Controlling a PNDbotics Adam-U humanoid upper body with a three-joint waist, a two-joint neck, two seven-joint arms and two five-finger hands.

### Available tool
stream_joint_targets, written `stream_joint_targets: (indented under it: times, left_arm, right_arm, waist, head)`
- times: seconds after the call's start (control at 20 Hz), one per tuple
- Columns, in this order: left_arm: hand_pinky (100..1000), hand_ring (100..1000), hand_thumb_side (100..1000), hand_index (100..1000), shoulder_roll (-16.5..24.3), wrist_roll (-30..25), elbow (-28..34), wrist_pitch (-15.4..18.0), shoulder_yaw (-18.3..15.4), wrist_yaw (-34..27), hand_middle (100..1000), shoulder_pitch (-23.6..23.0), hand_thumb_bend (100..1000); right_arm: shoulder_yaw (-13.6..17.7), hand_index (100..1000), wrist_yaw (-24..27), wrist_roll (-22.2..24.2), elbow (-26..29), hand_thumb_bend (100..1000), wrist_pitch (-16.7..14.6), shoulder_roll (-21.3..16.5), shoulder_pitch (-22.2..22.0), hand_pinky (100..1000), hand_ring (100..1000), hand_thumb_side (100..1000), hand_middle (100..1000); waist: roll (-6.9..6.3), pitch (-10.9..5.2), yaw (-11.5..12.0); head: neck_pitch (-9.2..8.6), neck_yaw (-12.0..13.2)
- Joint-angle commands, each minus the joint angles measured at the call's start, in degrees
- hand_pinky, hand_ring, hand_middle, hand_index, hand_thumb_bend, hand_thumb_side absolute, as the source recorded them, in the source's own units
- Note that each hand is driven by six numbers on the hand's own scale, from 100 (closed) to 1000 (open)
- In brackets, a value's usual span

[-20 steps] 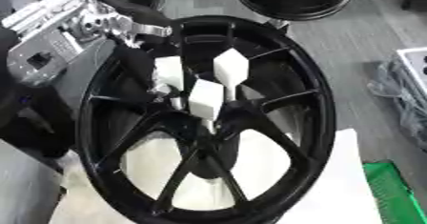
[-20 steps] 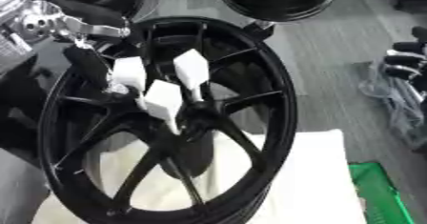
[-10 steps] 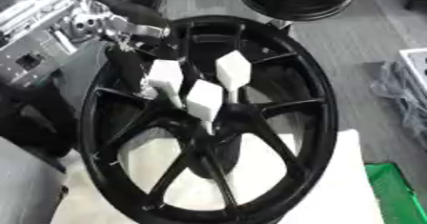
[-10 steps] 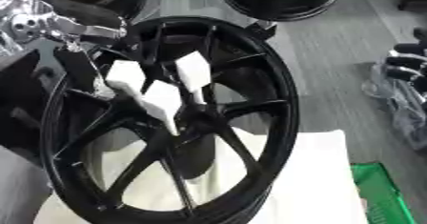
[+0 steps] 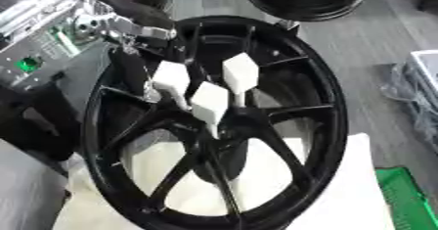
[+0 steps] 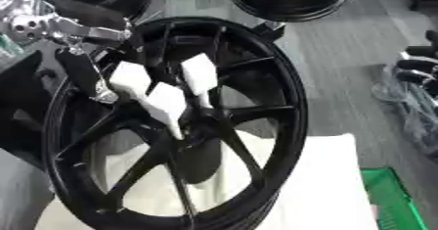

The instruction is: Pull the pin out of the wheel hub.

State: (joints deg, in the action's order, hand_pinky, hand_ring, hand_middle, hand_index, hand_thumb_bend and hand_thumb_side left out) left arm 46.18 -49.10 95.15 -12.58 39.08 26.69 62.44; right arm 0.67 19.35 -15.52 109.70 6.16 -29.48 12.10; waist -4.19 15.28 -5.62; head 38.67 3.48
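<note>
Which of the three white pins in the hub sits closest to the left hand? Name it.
The leftmost white pin. It stands right beside the left hand, whose fingers reach down next to it; the middle pin and right pin sit farther across the wheel hub.

Even, fairly bright light falls from above. Both views are soft and slightly blurred. The white pins (image 5: 209, 102) glare, almost washed out, and the black wheel hub (image 5: 325, 121) shows dull sheen along its right rim. Shadows are faint.
</note>
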Motion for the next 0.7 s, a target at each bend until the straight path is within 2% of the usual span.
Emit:
stream_joint_targets:
  times: [0.05, 0.7]
  left_arm:
    - [751, 725, 195, 401, 2.29, 1.15, 1.92, 1.09, -1.55, 1.16, 591, 0.97, 389]
    - [730, 706, 205, 354, 4.51, 3.29, 6.48, -0.22, -5.03, -0.91, 567, -0.01, 360]
  right_arm:
    - [0.32, 857, -0.36, -0.08, 0.82, 100, 0.0, -1.6, 0.41, 719, 711, 718, 693]
    - [0.44, 857, -0.24, -0.27, 0.9, 100, 0.04, -1.66, 0.43, 719, 711, 717, 694]
  waist:
    - [0.24, -1.04, 0.13]
    - [0.22, -1.04, 0.2]
  head:
    - [-0.43, 0.19]
    - [-0.75, 0.1]
